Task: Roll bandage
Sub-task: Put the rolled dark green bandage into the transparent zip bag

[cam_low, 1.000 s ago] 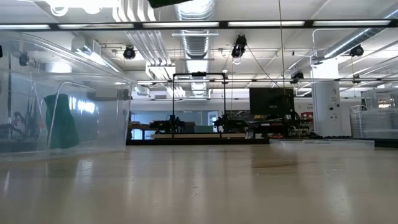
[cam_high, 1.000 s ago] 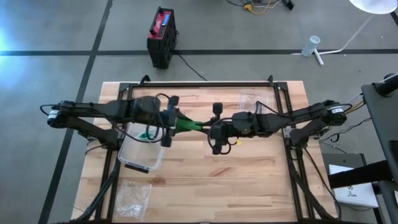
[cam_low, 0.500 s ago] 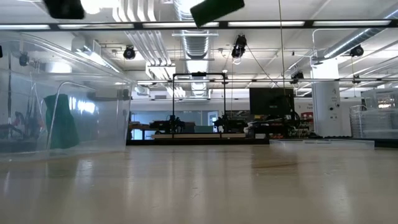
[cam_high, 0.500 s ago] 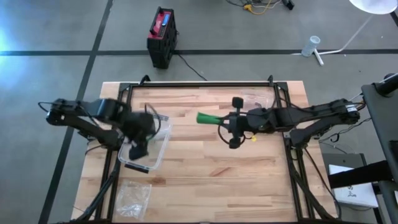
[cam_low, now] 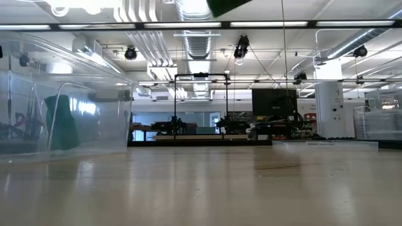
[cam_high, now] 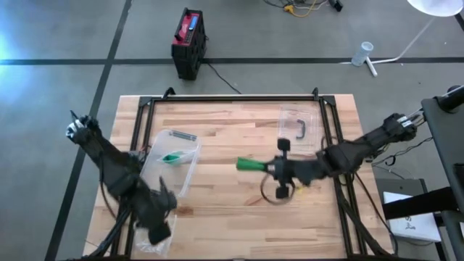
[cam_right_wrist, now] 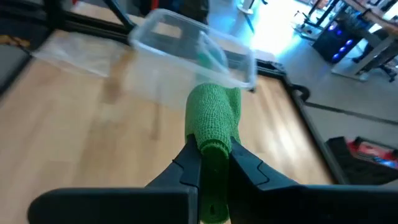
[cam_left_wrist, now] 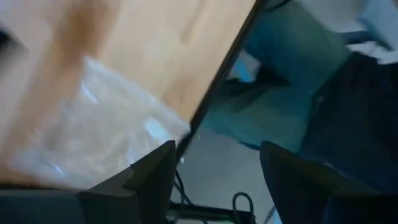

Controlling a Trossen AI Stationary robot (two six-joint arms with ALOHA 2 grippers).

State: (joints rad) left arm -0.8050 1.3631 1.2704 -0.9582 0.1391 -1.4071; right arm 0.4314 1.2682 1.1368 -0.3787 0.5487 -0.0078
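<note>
Bandage [cam_right_wrist: 214, 118]: green, textured, rolled; pinched btwn right gripper [cam_right_wrist: 214, 163] fingers.

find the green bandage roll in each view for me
high view: green bandage roll at table centre, held by the right gripper.
low view: dark green shape at the top edge, likely the roll.
left wrist view: not in it.
right wrist view: centre, between the fingers.
shared landmark: clear plastic container.
</note>
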